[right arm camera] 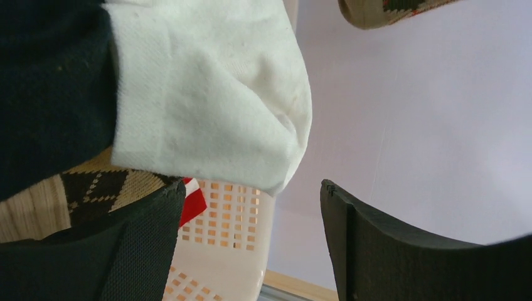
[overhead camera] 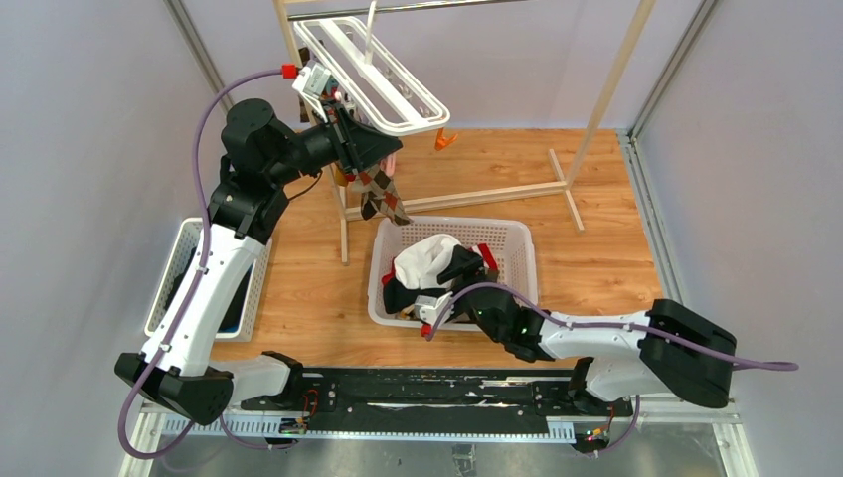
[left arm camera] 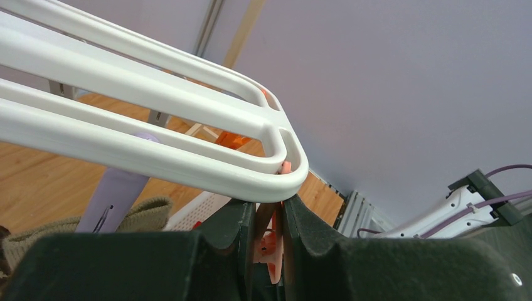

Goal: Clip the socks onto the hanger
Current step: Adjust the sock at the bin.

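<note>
White plastic, the hanger hangs tilted from the metal bar of a tall wooden rack toward 12 o'clock of the tabletop. The left claw is raised right beneath it, with its fingers pressed almost together on a salmon clip that dangles under the curved end of the rails. In the left wrist view a lilac clip and an olive sock sit at 9 o'clock of that grip. A brown argyle sock hangs at 6 o'clock of the claw; what holds it up is hidden behind the claw. An orange clip dangles free from the hanger at 3 o'clock. The other socks lie heaped in a white basket mid-tabletop: a white sock, a navy sock and a red sock. The right claw sits low over the basket's middle, jaws spread wide with nothing between them. From its wrist the white sock fills 11 o'clock, just above the gap, with the basket's perforated wall behind. A second basket with dark contents stands at 9 o'clock, partly covered by the left arm.
</note>
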Controlling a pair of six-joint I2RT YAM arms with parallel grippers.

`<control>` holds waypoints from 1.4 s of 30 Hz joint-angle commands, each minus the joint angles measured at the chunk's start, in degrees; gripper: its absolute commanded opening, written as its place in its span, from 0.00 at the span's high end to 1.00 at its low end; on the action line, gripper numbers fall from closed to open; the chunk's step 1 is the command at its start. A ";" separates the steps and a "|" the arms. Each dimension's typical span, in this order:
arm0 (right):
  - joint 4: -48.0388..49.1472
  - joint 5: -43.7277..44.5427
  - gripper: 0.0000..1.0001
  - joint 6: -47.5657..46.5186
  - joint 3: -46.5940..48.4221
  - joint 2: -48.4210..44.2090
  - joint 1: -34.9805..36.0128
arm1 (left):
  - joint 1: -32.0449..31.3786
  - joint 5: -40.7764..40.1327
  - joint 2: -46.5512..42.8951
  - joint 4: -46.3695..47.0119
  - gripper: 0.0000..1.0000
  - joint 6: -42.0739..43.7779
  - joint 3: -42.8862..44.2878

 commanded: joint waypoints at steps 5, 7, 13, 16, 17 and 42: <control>-0.33 -0.07 0.32 -2.15 1.90 6.15 2.45 | 1.17 0.30 -0.07 0.36 1.00 -0.50 2.33; -3.69 -1.72 0.42 0.10 3.81 6.10 2.27 | 1.33 0.30 -0.06 0.26 1.00 -0.37 2.47; -9.39 -5.03 0.79 6.67 7.96 3.84 2.04 | 1.87 0.53 -0.12 -0.08 1.00 -0.01 2.48; -16.15 -9.57 0.96 12.46 10.89 0.55 1.10 | 1.97 0.55 0.02 -0.18 1.00 -0.06 2.60; -18.68 -11.08 1.00 14.01 11.87 -0.52 0.85 | 1.97 0.57 0.04 -0.19 1.00 -0.01 2.72; -74.45 -51.86 1.00 78.98 58.51 1.80 -16.88 | 2.14 1.24 0.26 -0.55 1.00 0.21 3.91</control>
